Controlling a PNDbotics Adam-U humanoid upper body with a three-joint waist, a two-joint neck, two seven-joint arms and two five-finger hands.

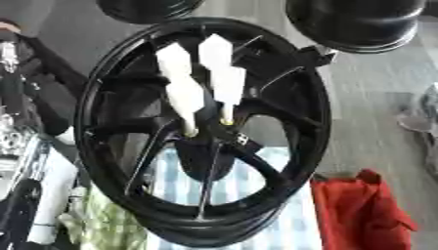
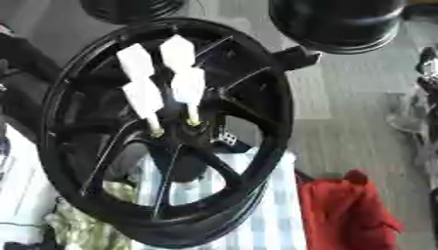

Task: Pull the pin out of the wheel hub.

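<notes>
While the wheel hub [image 1: 202, 132] lies face up and fills most of both views, we see two white pins [image 1: 198, 80] seated side by side in its centre. Their wide heads point up and their thin yellowish tips sit down in the boss where the spokes meet. Neither looks drawn out, so we judge the task not yet started: reach, grasp and pull are all left.

We see no robot hand on the pins or anywhere near the hub. A dark, partly metallic arm-like shape [image 1: 21, 146] runs along the left edge of the left eye view, but we cannot make out a hand or fingers there, so no hand state can be given; part of the right arm shows along the right edge of the right eye view.

Under the wheel lies a pale blue-and-white checked cloth [image 1: 282, 215]. A red bag [image 1: 359, 210] sits at lower right on the grey floor [image 1: 376, 97], with a green checked cloth [image 1: 107, 222] at lower left. Two more black rims [image 1: 355, 22] show along the top edge.
</notes>
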